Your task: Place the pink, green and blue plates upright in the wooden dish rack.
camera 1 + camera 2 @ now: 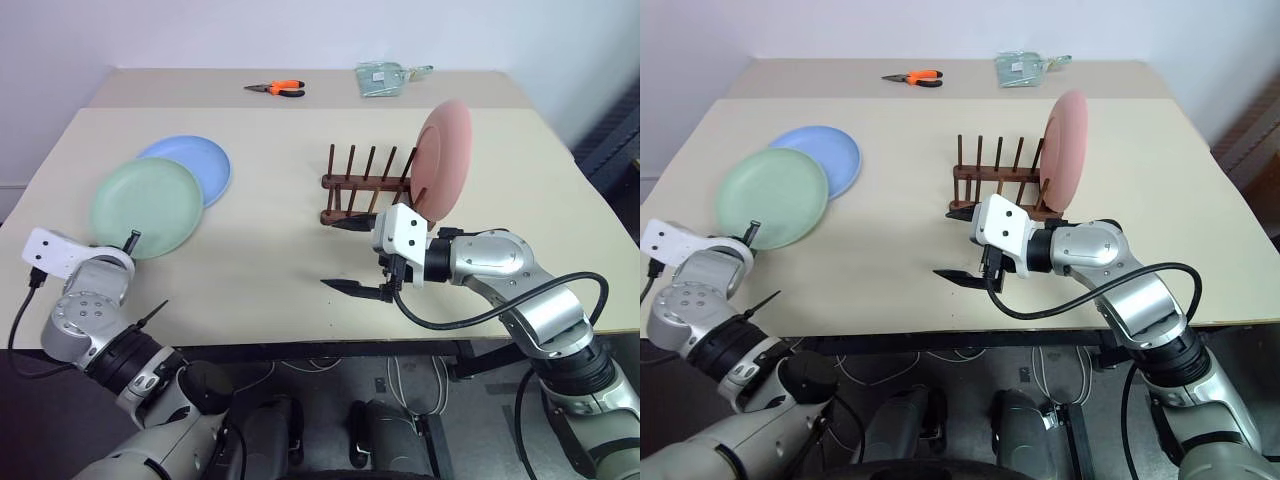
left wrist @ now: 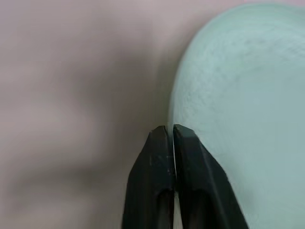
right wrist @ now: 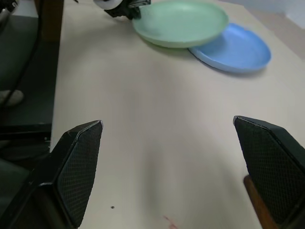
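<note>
Plates: matte salmon-pink round plate (image 1: 443, 160) stands upright in dark wooden peg rack (image 1: 366, 186); left gripper (image 2: 172, 133), pressed together, touches rim of stiff, probably slippery mint-green plate (image 1: 146, 207) overlapping light-blue plate (image 1: 195, 163); right gripper (image 1: 349, 255) spread, empty.

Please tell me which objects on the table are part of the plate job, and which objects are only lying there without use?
Part of the job:
pink plate, upright in the wooden dish rack
green plate, lying partly on the blue plate

Only lying there:
orange-handled pliers
clear packet, both at the far edge of the table
</note>
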Controlling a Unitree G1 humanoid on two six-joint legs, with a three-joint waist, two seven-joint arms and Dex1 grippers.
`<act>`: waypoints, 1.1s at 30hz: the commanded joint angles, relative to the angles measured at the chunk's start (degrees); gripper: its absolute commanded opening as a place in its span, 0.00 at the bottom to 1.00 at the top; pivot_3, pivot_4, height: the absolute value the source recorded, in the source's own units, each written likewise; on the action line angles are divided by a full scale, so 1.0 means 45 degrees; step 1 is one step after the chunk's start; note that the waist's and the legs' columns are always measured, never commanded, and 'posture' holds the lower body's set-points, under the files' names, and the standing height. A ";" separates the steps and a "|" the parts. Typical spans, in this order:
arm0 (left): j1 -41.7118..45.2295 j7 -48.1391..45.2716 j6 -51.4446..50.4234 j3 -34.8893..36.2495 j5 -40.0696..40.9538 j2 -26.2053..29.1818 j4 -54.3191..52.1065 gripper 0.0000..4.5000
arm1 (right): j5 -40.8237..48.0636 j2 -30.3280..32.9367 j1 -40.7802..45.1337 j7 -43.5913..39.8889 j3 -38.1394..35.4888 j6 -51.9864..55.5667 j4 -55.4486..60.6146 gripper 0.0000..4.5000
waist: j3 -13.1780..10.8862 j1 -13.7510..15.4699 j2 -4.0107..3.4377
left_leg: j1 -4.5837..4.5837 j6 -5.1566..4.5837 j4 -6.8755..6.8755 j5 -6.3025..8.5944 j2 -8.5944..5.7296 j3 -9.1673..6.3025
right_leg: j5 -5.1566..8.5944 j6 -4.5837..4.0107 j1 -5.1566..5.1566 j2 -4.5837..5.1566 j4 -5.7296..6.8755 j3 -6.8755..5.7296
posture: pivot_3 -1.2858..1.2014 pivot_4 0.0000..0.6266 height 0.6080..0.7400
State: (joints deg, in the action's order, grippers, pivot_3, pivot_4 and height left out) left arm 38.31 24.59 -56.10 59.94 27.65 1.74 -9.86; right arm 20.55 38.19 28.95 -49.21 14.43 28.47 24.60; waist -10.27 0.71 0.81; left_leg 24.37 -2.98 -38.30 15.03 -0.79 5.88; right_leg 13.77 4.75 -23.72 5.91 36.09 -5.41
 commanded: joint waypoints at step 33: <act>0.0464 -0.1993 0.1583 -0.8744 0.0452 -0.1278 -0.4550 0.32 | -0.9727 -0.1525 0.3287 0.3508 0.1539 -0.8557 -0.5840 0.00 | -0.0013 -0.0043 0.0019 | 0.0001 -0.0020 0.0010 -0.0037 0.0001 0.0004 | 0.0000 -0.0002 0.0003 -0.0018 -0.0008 0.0001 | 0.52 0.24 1.00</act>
State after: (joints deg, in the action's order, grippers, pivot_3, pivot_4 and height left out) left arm 37.90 14.66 -53.80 17.48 28.81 -4.48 -27.80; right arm -22.96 31.68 42.24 -34.85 23.97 -9.11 -2.76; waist -10.32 0.52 0.90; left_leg 24.38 -3.07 -38.26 14.86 -0.78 5.90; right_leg 13.77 4.74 -23.71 5.83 36.04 -5.41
